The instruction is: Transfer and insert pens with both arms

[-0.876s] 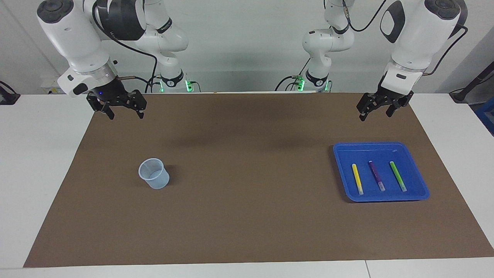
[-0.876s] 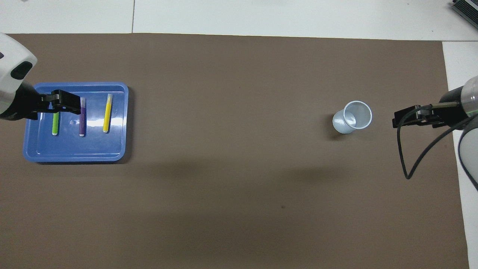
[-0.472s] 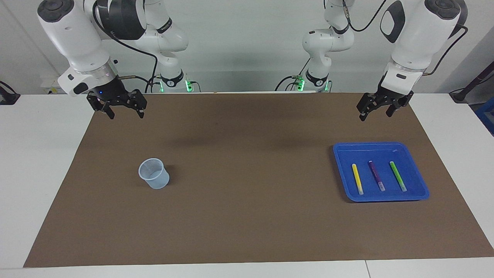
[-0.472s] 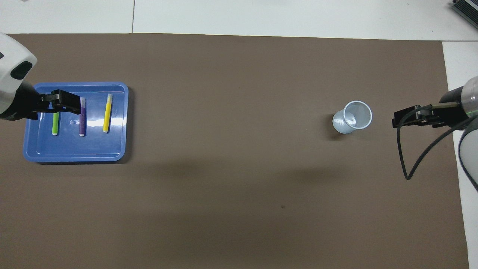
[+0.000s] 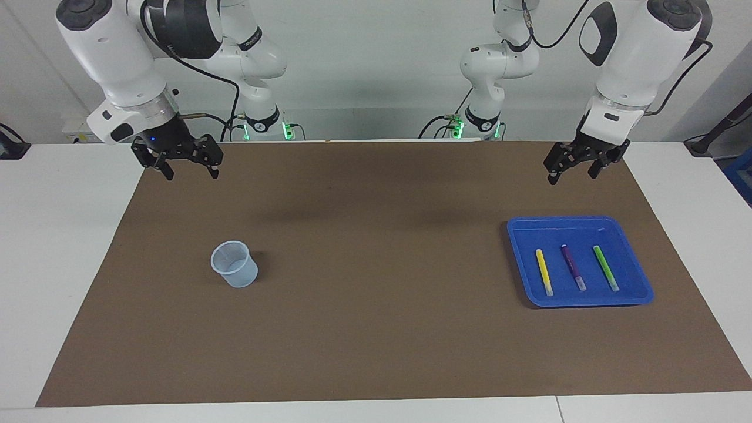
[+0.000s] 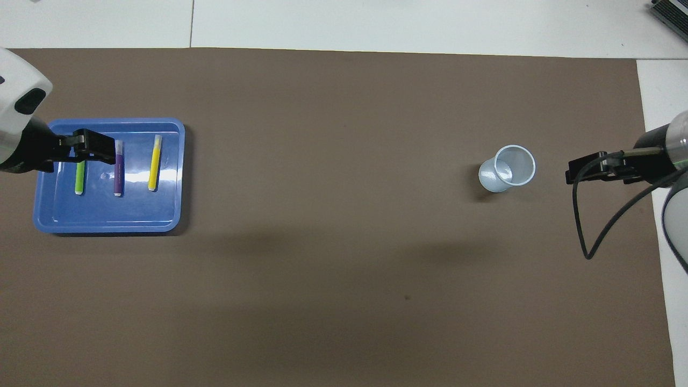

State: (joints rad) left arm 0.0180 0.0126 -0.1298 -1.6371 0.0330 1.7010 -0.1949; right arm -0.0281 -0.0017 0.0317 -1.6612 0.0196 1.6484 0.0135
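Brown mat [image 5: 376,329] covers the table; both pincers, left [image 5: 570,169] and right [image 5: 187,168], hang released, pens [image 5: 573,267] untouched in the tray [image 5: 523,232].

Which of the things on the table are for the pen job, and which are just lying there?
For the job:
- yellow pen, purple pen and green pen, lying in the blue tray
- clear cup
- left claw, open, up in the air
- right claw, open, up in the air

Just lying there:
- brown mat

Both arms hang raised, left gripper [image 5: 573,169] and right gripper [image 5: 187,165] fingers spread.
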